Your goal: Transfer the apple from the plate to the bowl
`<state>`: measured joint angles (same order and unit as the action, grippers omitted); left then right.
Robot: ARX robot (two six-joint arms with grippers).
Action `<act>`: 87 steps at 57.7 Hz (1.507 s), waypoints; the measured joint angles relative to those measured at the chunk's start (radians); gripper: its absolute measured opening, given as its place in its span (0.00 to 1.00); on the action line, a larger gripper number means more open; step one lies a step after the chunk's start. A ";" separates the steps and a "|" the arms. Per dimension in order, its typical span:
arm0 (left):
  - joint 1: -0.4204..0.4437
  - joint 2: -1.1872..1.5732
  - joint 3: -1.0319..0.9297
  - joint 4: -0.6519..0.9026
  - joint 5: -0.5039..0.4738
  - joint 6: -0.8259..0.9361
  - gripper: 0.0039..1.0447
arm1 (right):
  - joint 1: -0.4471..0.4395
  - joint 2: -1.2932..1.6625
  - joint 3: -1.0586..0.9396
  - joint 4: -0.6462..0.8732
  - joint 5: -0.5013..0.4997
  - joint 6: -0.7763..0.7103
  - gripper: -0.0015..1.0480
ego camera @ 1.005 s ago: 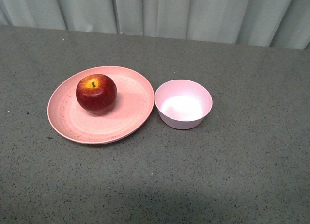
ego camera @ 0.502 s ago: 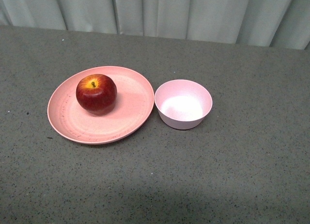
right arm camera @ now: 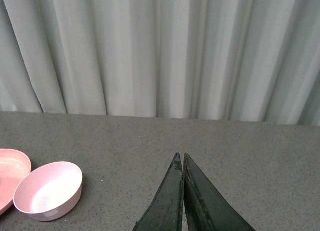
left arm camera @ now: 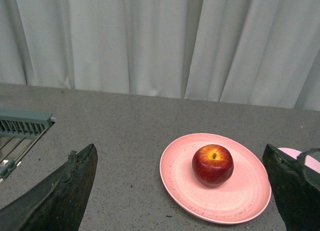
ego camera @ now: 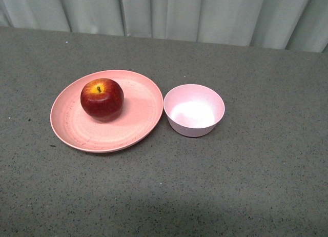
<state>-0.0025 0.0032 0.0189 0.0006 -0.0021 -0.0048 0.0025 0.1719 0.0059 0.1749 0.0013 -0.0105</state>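
My left gripper (left arm camera: 179, 151) is spread wide, its 2 dark fingers (left arm camera: 65, 191) far apart at either side of the left wrist view, holding nothing and well above the grey speckled table (ego camera: 256, 170). Between them I see the apple (ego camera: 102, 99), which sits upright on the plate (ego camera: 138, 114), stem up with the yellow-orange patch around it. In the front view it rests off-centre, toward the plate's left and far side. The bowl (ego camera: 193, 110) stands just to the right of the plate, with nothing in it; their rims are so close that I cannot tell whether they touch. My right gripper (right arm camera: 181, 156) is pressed together, its 2 tips meeting in a narrow point with nothing between them, and it hangs over bare table well to the right of the bowl. Neither arm shows in the front view. A pale pleated curtain (ego camera: 179, 14) runs behind the table's far edge.
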 joint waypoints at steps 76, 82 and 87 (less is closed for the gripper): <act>-0.089 0.276 0.053 -0.028 -0.372 -0.101 0.94 | -0.001 -0.168 0.000 -0.174 -0.003 0.001 0.91; -0.077 0.489 0.079 0.169 -0.286 -0.113 0.94 | -0.001 -0.168 0.000 -0.174 -0.003 0.000 0.91; -0.060 0.707 0.124 0.353 -0.214 -0.123 0.94 | -0.001 -0.168 0.000 -0.174 -0.003 0.001 0.91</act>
<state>-0.0624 0.7101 0.1425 0.3534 -0.2165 -0.1276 0.0017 0.0036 0.0063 0.0013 -0.0013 -0.0097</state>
